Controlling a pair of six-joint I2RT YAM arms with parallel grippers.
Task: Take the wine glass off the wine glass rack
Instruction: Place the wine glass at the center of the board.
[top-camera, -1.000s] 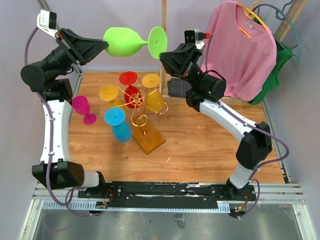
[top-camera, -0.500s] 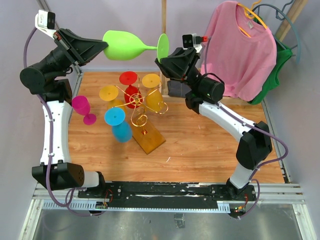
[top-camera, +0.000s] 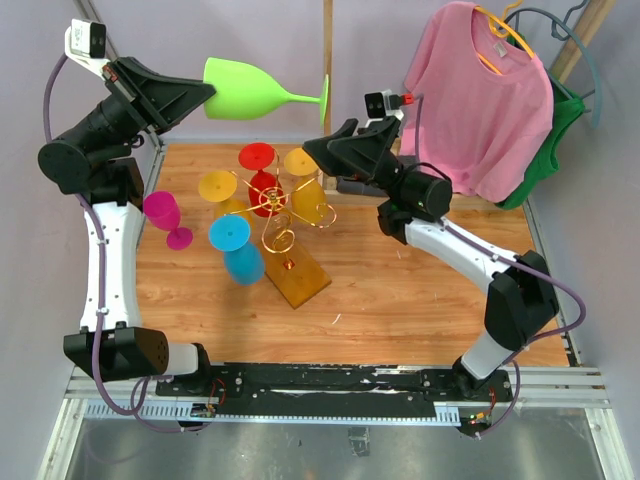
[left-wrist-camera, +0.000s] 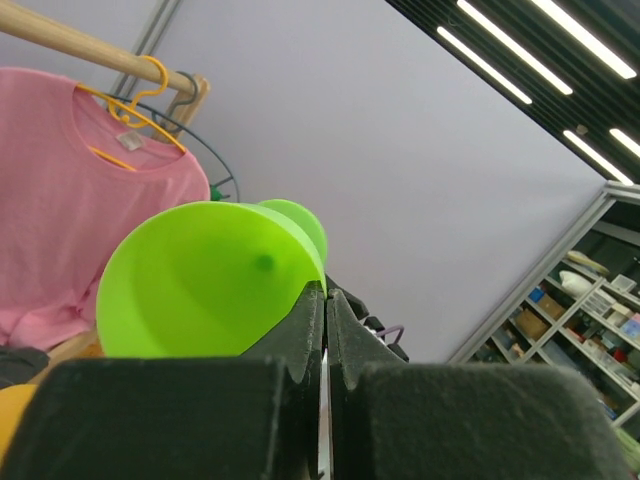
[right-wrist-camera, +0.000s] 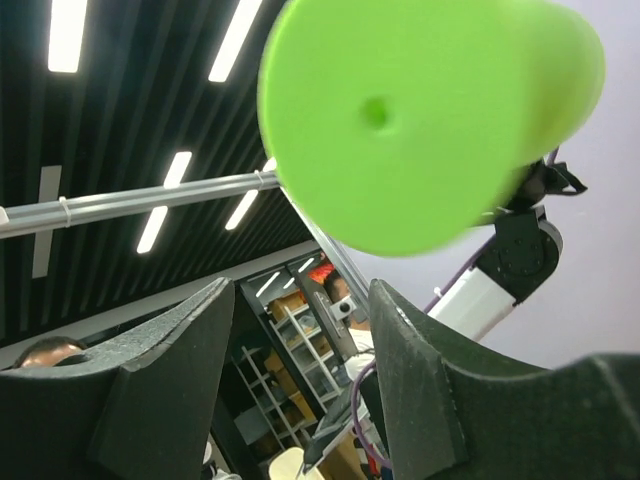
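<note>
A lime green wine glass (top-camera: 245, 90) lies sideways high above the table, its foot (top-camera: 325, 95) pointing right. My left gripper (top-camera: 205, 92) is shut on the rim of its bowl; in the left wrist view the jaws (left-wrist-camera: 325, 295) are pinched on the green rim (left-wrist-camera: 200, 290). My right gripper (top-camera: 312, 148) is open and empty, just below and apart from the foot, which fills the top of the right wrist view (right-wrist-camera: 390, 120) above the spread gripper (right-wrist-camera: 300, 290). The gold wire rack (top-camera: 278, 225) stands on its wooden base (top-camera: 300, 280) on the table.
Yellow (top-camera: 217, 186), red (top-camera: 258, 160), orange (top-camera: 303, 162) and blue (top-camera: 232, 240) glasses hang on the rack. A magenta glass (top-camera: 163, 213) stands on the table to its left. A pink shirt (top-camera: 490, 100) hangs at the back right, over a green garment (top-camera: 560, 130).
My right gripper has dropped down and away from the green glass's foot. The glass has turned in the left gripper, so the foot now shows edge-on.
</note>
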